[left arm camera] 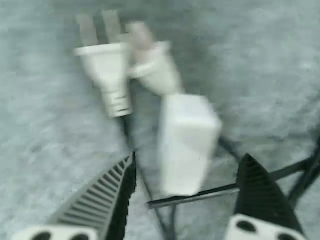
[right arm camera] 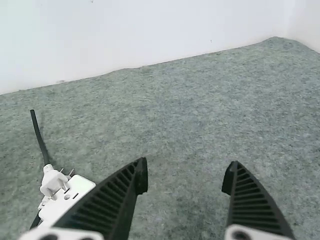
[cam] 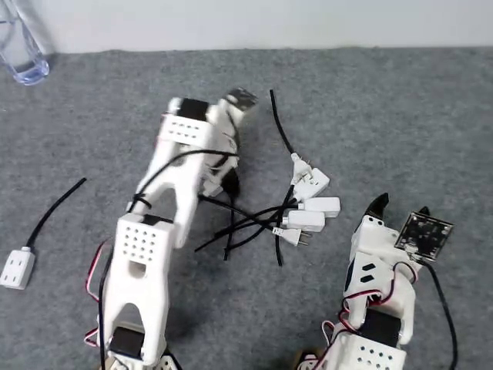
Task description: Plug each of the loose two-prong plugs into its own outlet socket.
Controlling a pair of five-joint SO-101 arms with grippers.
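Plugs [cam: 295, 161] mostly loose; both grippers gape empty.
High view: plugs and sockets [cam: 323, 205] lie bunched with black cords [cam: 239, 223] in the middle of the carpet [cam: 400, 116], with one spare socket [cam: 15, 270] well apart at the edge. Left wrist view: the left gripper [left arm camera: 189, 160] hangs spread over a socket block [left arm camera: 186, 130], with a bare-pronged plug [left arm camera: 102, 65] just beside it. A second plug touches the block; whether it is seated I cannot tell. Right wrist view: the right gripper [right arm camera: 187, 164], spread and holding nothing, has another bare-pronged plug [right arm camera: 51, 182] near. Most of the job looks left.
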